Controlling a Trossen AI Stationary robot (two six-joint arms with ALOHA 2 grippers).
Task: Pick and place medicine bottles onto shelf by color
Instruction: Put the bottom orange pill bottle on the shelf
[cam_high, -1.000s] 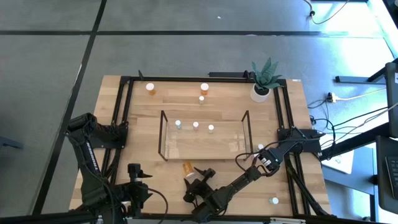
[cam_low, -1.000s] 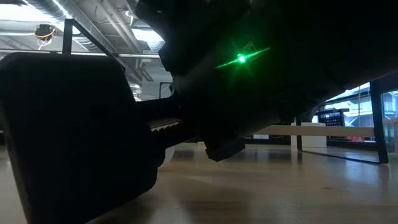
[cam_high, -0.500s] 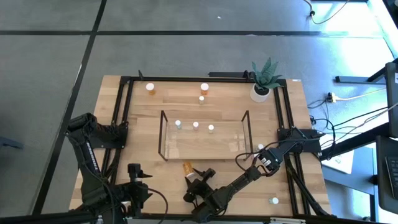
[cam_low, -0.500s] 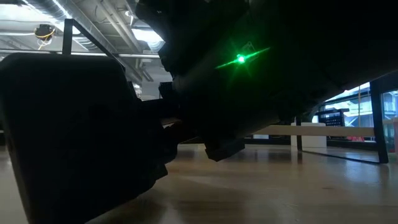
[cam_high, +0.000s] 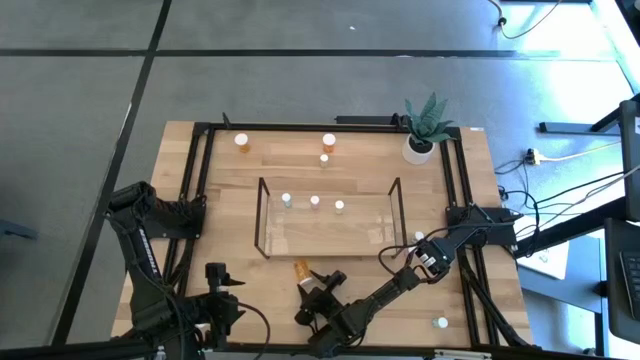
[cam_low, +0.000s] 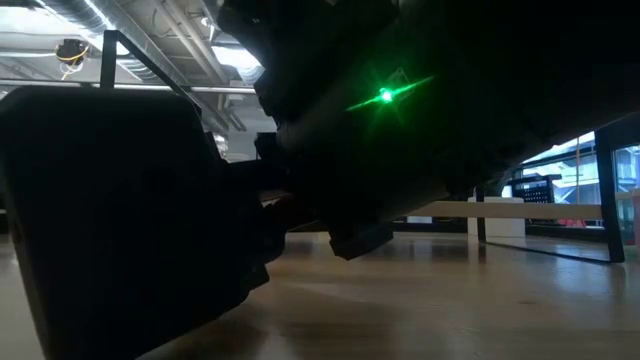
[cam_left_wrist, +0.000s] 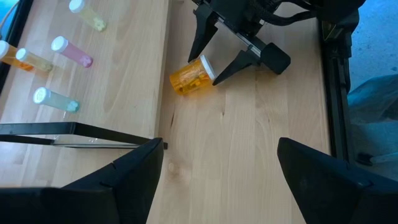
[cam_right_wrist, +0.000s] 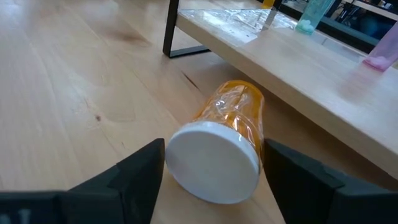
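— Right gripper (cam_left_wrist: 210, 59): how do we read it?
— Its fingers flank the white cap of the orange bottle (cam_left_wrist: 191, 75), closed against it as far as we can judge; that bottle lies on its side near the bottom centre of the high view, just before the shelf (cam_high: 262, 215).
— Any writing?
— We can read none; its label is blurred.
— What stays hidden?
— Dark arm bodies fill the low view.
— And the left gripper (cam_left_wrist: 217, 174)?
— Parted, at the lower left, holding nothing.
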